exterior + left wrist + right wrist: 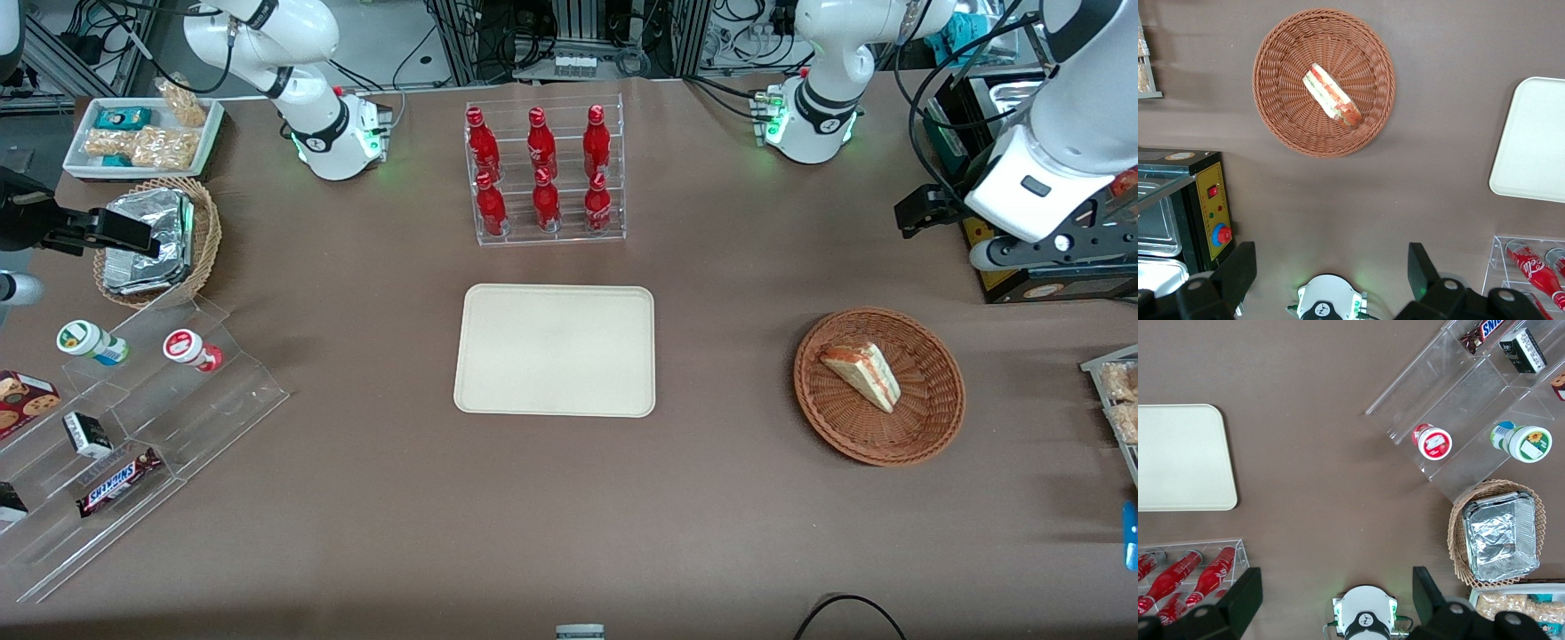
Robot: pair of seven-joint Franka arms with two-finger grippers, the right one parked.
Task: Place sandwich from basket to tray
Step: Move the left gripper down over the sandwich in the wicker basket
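Observation:
The sandwich (861,376) (1333,97), a pale bread wedge with red and green layers, lies on its side in the round reddish-brown basket (929,391) (1288,67). The cream tray (556,349) (1535,140) (1181,457) lies flat mid-table with nothing on it, toward the parked arm's end from the basket. My left gripper (920,213) (1331,270) hangs high above the table, farther from the front camera than the basket. It is open and holds nothing; its black fingers (1238,267) stand wide apart.
A clear rack of red bottles (544,173) stands farther from the front camera than the tray. A yellow-faced metal box (1031,267) (1208,207) sits near the gripper. At the parked arm's end are a clear stepped snack stand (133,418) and a tan basket of foil packets (160,236).

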